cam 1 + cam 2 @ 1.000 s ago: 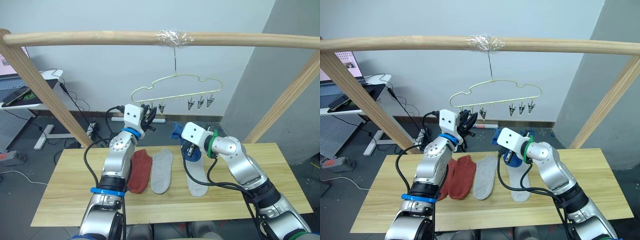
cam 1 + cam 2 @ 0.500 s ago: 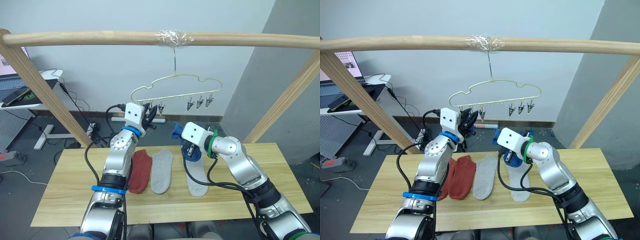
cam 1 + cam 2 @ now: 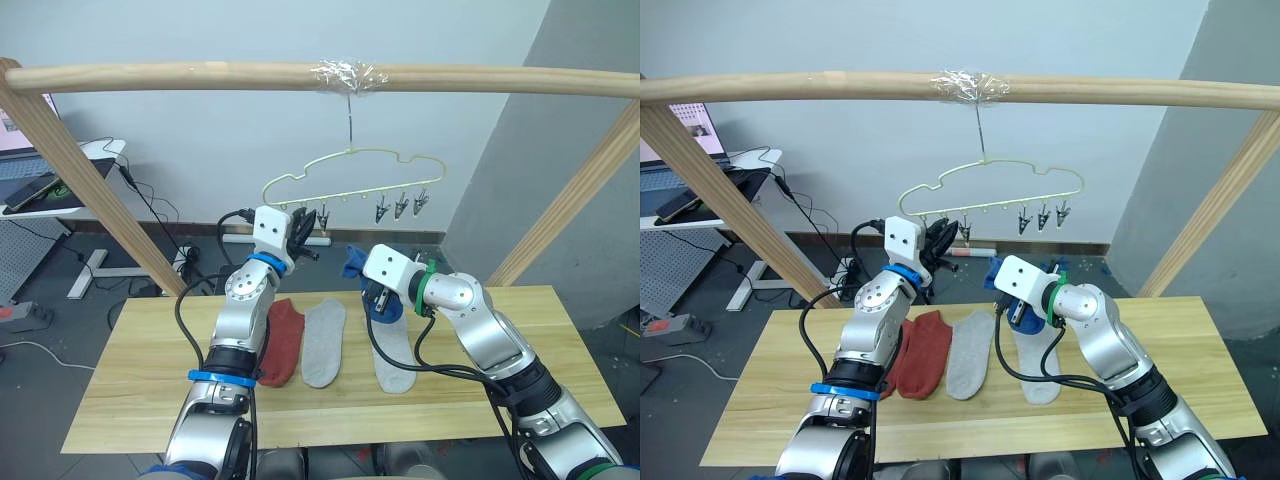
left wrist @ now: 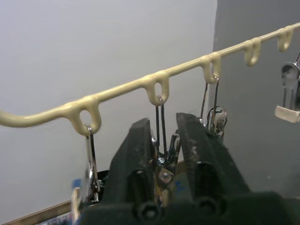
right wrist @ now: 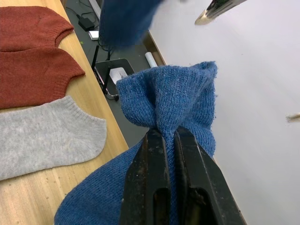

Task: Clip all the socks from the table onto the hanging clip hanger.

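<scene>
The left gripper (image 4: 161, 157) is raised to the clip hanger (image 3: 352, 153), and its jaws are pressed on the handles of one grey metal clip (image 4: 165, 165), the second in the row from the robot's left end. The right gripper (image 5: 165, 138) is lower and a little to the right, above the worktop (image 3: 140, 385); its jaws pinch a fold of a blue sock (image 5: 173, 101), and the rest of this sock is bunched around them. The main risk from here is probably at the clip: the hanger hangs free from its hook on the round wooden pole (image 3: 200, 75), so a push or a pull from the left arm may swing or tilt it, and then the small clip can slip out from the jaws and snap shut before the sock arrives. A second risk is that the sock is soft and bunched at the grasp, so the edge offered to the clip may be too thick, or may fold away, and the clip would catch only a few threads and drop it. The blue knit looks thick and a little fuzzy, with a rolled cuff above the grasp. On the worktop lie two rust-red socks (image 3: 282, 342), a light grey sock (image 3: 322, 343) just beside them, and another grey sock (image 3: 392, 360) under the right arm, all flat. No sock is seen on the hanger yet, so most of the task seems to remain.
</scene>
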You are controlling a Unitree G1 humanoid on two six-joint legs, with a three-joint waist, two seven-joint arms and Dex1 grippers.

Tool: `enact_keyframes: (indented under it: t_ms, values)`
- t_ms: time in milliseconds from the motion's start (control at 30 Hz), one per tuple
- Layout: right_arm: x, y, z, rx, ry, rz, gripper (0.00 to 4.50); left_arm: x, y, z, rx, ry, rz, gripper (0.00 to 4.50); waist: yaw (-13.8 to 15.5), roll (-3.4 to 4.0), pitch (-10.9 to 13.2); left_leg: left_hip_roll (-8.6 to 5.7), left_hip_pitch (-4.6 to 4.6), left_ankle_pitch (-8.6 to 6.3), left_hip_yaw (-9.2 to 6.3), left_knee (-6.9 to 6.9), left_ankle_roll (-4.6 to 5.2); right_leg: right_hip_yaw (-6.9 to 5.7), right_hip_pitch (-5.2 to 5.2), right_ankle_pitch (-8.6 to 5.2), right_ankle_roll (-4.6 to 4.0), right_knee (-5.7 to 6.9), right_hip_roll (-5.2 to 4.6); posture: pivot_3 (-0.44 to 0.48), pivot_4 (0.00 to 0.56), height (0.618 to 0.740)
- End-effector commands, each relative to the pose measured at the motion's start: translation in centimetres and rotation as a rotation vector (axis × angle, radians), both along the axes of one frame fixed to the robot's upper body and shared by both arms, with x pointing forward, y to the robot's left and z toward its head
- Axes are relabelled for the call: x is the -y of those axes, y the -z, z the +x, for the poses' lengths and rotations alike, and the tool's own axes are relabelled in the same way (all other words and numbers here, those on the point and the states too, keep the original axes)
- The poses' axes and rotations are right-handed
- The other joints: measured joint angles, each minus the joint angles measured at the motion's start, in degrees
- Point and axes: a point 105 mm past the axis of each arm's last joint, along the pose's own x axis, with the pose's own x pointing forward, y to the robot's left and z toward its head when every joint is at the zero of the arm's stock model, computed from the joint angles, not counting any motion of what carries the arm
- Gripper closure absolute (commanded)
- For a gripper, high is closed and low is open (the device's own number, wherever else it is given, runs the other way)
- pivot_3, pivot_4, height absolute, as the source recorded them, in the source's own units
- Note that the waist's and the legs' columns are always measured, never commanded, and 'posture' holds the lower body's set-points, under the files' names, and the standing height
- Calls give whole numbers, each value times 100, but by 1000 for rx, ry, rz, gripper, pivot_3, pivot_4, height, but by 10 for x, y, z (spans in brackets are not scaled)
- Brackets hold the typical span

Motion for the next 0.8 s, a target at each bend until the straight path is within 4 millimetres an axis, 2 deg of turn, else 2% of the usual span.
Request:
enact_keyframes:
  t_ms: [33, 233, 367, 500, 633, 800]
  values:
    - [0, -18, 4, 59, -3, 26, 4500, 1, -16, 0, 52, 9, -12, 4377, 0, 0, 0, 0, 0, 0, 0, 0, 0, 0, 0, 0, 0, 0, 0, -129, 95, 740]
    - [-1, -20, 4, 68, -4, 33, 4500, -5, -18, 0, 22, 1, -58, 4444, -1, 0, 0, 0, 0, 0, 0, 2, 0, 0, 0, 0, 0, 2, 0, -125, 95, 740]
    - [-11, -33, 2, 187, -95, 20, 4500, -11, -19, -3, -149, 69, -320, 4444, -17, 0, 0, 1, 0, 0, 0, 2, 0, 0, 0, 0, 0, 4, 0, -118, 99, 740]
    - [-21, -40, -1, 327, -193, -40, 4500, -13, -24, -16, -312, 212, -541, 4444, -47, -1, 0, 1, 2, 0, 0, 5, 1, -1, 2, -1, 2, 6, 0, -118, 99, 740]
    - [-30, -39, -3, 367, -246, -65, 4500, -18, -28, -26, -412, 291, -657, 4444, -74, -1, 0, 4, 5, 0, -2, 5, 0, -1, 3, -1, 1, 9, 4, -114, 104, 740]
    - [-37, -36, -3, 388, -281, -85, 4500, -15, -35, -30, -446, 329, -718, 4444, -62, -1, 0, 2, 4, 1, -2, 11, -1, 1, 5, 0, 0, 8, 2, -110, 106, 740]
